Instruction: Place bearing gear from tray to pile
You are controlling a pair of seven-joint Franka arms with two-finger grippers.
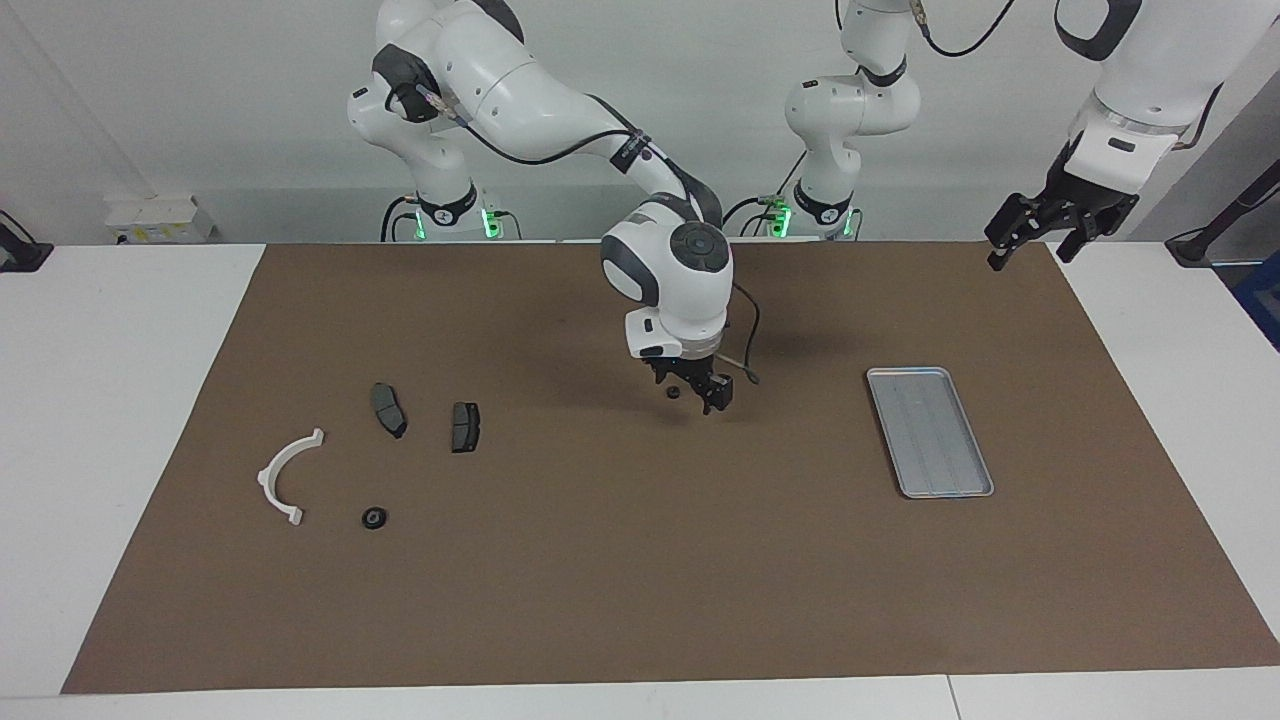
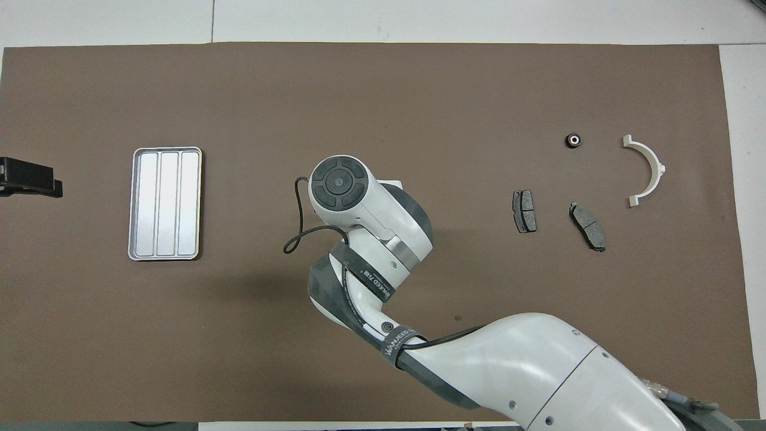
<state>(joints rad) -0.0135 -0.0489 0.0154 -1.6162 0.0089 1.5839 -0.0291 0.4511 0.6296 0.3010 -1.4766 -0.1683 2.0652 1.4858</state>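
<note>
The silver tray (image 1: pixel 930 430) (image 2: pixel 164 203) lies toward the left arm's end of the mat, with nothing in it. One small black bearing gear (image 1: pixel 674 392) sits on the mat's middle, hidden under the right arm in the overhead view. My right gripper (image 1: pixel 690 388) hangs low and open, its fingers above and just off that gear. The pile at the right arm's end holds a white half-ring bracket (image 1: pixel 285 475) (image 2: pixel 646 170), two brake pads (image 1: pixel 388 410) (image 1: pixel 465 427) and another bearing gear (image 1: pixel 374 518) (image 2: pixel 574 140). My left gripper (image 1: pixel 1040 232) (image 2: pixel 27 179) waits, raised and open, over the mat's edge.
A brown mat (image 1: pixel 640 600) covers most of the white table. The right arm's wrist and forearm (image 2: pixel 359 215) stretch over the mat's middle, with a looping black cable (image 2: pixel 296 233) beside them.
</note>
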